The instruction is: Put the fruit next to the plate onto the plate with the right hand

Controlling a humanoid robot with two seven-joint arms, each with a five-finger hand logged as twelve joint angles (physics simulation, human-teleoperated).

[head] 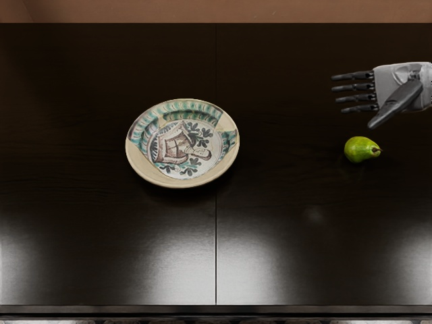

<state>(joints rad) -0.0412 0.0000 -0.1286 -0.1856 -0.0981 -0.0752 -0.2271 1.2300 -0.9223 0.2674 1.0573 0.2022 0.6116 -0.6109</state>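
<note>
Plate: cream rim, teal-green striped band, dark green leaf sprigs, brown-red crosshatched motif in the centre (hand-painted look). Pear: bright green, yellower on top, dark stem tip. Right hand: light grey palm, black fingers. Table: near-black gloss, faint grain, pale reflections toward the near edge. Wall behind: tan-brown.

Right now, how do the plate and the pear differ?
The plate is wide, shallow, cream with a painted pattern; the pear is small, rounded, plain green. The plate sits left of centre; the pear lies far right, near the open right hand. Both rest on the dark table, untouched.
</note>
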